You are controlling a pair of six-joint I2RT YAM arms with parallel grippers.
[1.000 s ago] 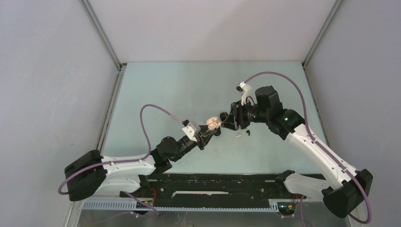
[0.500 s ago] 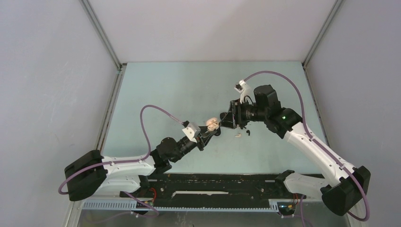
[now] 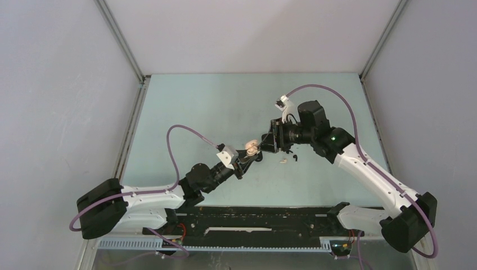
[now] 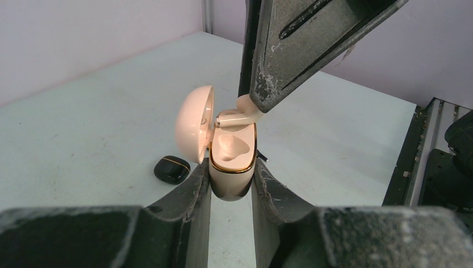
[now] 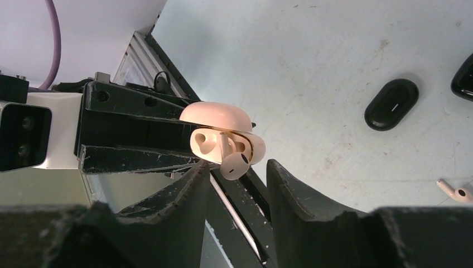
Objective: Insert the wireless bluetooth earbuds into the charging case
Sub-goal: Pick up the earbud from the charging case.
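Note:
My left gripper (image 4: 231, 177) is shut on a cream charging case (image 4: 233, 162) with a gold rim, held above the table with its lid (image 4: 192, 123) swung open. One cream earbud (image 5: 234, 163) lies across the case between the two slots, its head sticking out. My right gripper (image 5: 239, 165) is at the case (image 5: 203, 142), open, one finger on each side of that earbud's head, with a gap on the right side. From above, both grippers (image 3: 254, 153) (image 3: 265, 144) meet at the case (image 3: 251, 147). A second light earbud (image 5: 456, 192) lies loose on the table.
A black pebble-shaped case (image 5: 391, 104) lies on the table below, and another black one (image 5: 464, 78) shows at the frame's edge. The left wrist view shows a black case (image 4: 172, 169) beside my fingers. From above, the loose earbud (image 3: 283, 160) and a small dark item (image 3: 295, 157) lie right of the grippers.
The right arm has shifted a little left, toward the held case, and its jaws have narrowed slightly. The left arm and the case have stayed still.

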